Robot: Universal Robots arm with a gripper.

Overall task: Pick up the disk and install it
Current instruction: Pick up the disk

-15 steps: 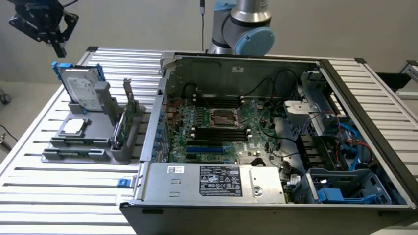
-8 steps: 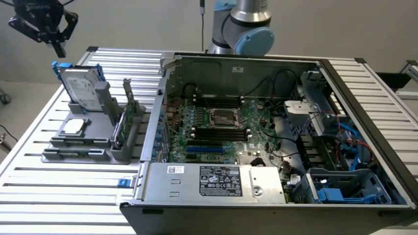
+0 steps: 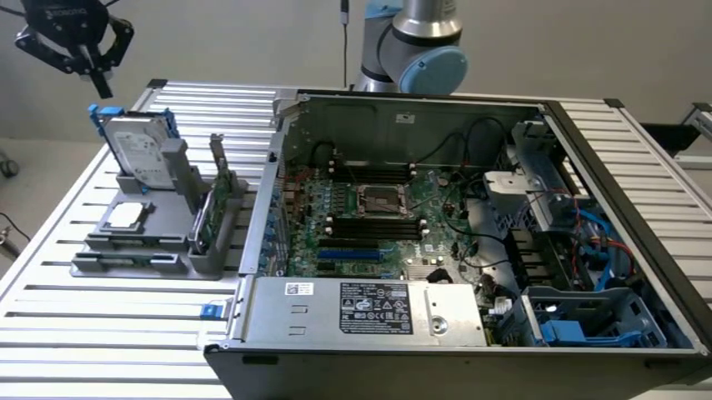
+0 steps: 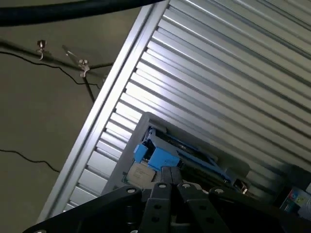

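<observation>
**Exterior view.** The pincer (image 3: 102, 88), pressed together and pinching nothing, is shown well above the grey rack (image 3: 145, 250), which stands on the slatted surface (image 3: 67, 333). The disk (image 3: 139, 147) is held on edge in the rack, its long axis near upright and its blue carrier uppermost. It lies below the pincer, offset slightly toward the open computer case (image 3: 468, 217). White labels are seen on the disk and on the power supply (image 3: 368, 305); no writing can be read.

**Wrist view.** The disk (image 4: 163, 156) is seen end-on in the rack (image 4: 140, 127), just beyond the closed pincer (image 4: 171, 175).

Ribbed shiny metal table (image 3: 89, 333), metal disk (image 3: 139, 150) in blue plastic, matt grey stand (image 3: 212, 265), perhaps plastic
</observation>
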